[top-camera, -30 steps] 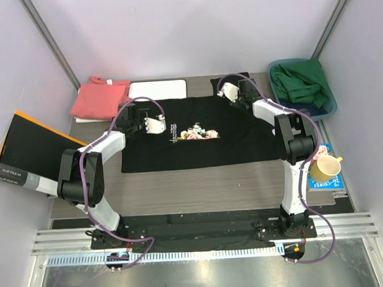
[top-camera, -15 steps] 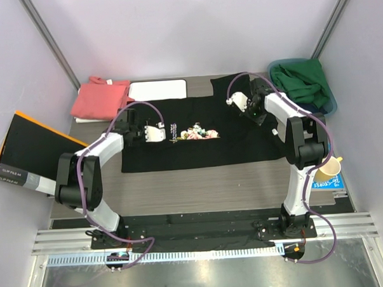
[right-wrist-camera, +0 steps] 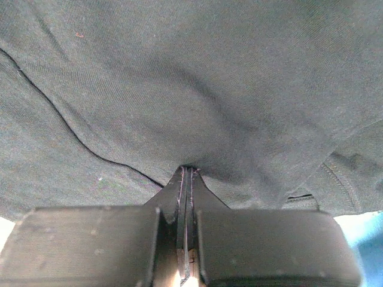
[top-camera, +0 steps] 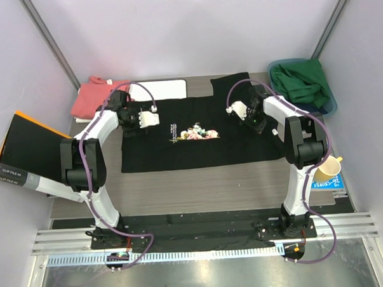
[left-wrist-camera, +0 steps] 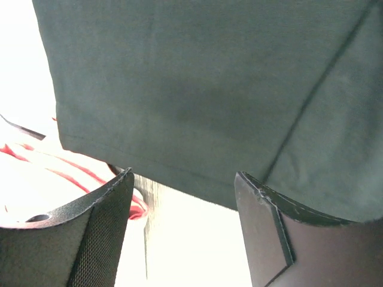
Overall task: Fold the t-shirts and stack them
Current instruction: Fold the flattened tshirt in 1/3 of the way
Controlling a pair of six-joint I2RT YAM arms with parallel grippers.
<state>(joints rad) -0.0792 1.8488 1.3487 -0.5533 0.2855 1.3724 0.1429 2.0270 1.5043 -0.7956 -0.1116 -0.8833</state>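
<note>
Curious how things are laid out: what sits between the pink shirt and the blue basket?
Top view: the white board, then the far corner of the black t-shirt.

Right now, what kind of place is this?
Probably a robot lab booth: plain walls around the table, the left arm and right arm bolted to a metal rail, a black t-shirt spread out.

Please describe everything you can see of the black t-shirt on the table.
The black t-shirt is soft knit cloth, spread nearly flat on the table, with a pink-and-white flower print and pale lettering on it. The right tool is shut on a pinched fold of it; the left tool is open near its edge.
</note>
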